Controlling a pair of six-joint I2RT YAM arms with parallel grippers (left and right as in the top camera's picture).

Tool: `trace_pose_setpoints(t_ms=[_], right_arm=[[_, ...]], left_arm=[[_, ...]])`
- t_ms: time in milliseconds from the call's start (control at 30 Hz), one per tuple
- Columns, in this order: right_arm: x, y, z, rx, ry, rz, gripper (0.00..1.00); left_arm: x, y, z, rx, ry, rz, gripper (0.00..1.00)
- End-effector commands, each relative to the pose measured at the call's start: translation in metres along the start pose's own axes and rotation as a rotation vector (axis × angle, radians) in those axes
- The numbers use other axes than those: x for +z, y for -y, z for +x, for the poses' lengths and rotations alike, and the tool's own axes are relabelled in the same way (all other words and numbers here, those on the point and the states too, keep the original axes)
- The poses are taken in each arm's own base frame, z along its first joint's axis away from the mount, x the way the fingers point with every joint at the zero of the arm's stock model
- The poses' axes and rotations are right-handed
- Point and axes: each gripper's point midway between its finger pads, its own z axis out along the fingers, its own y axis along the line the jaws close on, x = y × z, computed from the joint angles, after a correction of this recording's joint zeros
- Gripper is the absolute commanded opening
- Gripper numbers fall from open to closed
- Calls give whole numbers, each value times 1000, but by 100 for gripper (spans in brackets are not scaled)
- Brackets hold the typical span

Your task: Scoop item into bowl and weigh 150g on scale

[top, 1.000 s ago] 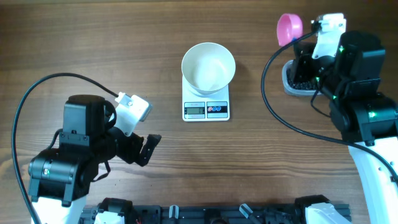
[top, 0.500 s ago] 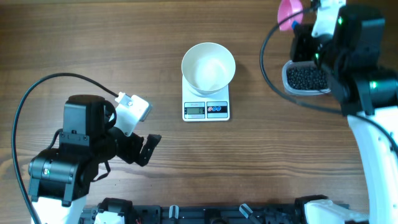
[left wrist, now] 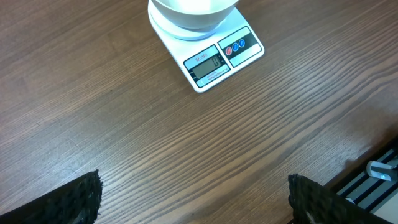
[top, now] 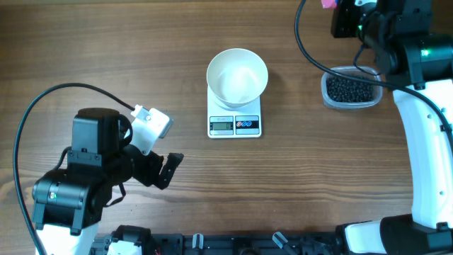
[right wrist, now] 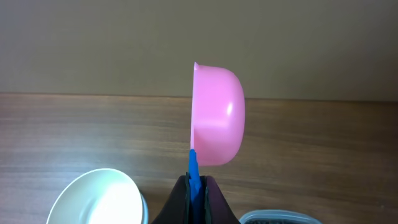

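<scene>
The right gripper (right wrist: 194, 190) is clenched on the blue handle (right wrist: 193, 165) of a pink scoop (right wrist: 217, 115). It holds the scoop high over the far side of the table (top: 106, 42), the cup turned on edge with its rim to the left in the wrist view. Carried that way it could hardly keep a load, so it is probably empty and lined up to dip. Just below and to the arm's near side sits the clear tub (top: 325, 92) with the black pellets (top: 348, 88) heaped inside, none of them yet moved. Well to the left, the white bowl (top: 237, 74) rests squarely on the scale (top: 235, 126), showing bare white inside and placed so each scoopful registers as it lands. The left gripper (top: 170, 170) waits near the front edge with its jaws spread wide and nothing between them, clear of the work and facing the scale.

The overhead view crops the scoop to a pink sliver at the top edge, and the arm's body covers the right fingers there. The scoop's hollow faces away from the wrist camera, so its contents go unseen. The tub appears in that view only as a grey rim at the bottom. The display (left wrist: 208, 62) seems to read a lone zero, though the digits are small.
</scene>
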Motion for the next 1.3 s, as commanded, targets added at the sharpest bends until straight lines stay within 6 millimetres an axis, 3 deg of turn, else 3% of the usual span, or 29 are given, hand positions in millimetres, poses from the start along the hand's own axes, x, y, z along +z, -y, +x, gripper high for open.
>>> trace_pose_setpoints(t_ms=[0, 300, 467, 800, 867, 1067, 1267], right_arm=[[-4, 7, -12, 8, 34, 31, 4], [-4, 9, 15, -152, -78, 26, 4], [-6, -20, 18, -231, -78, -148, 4], [-9, -21, 35, -265, -143, -164, 4], [-9, -18, 37, -311, -152, -151, 4], [-14, 20, 65, -334, -299, 47, 4], [-19, 23, 78, -328, -356, 52, 4]], left_arm=[[-4, -3, -4, 20, 16, -16, 100], [-4, -3, -4, 20, 16, -16, 100], [-4, -3, -4, 20, 16, -16, 100], [-4, -3, -4, 20, 16, -16, 100], [-4, -3, -4, 20, 16, -16, 100], [-4, -3, -4, 20, 16, -16, 100], [-4, -3, -4, 20, 16, -16, 100]])
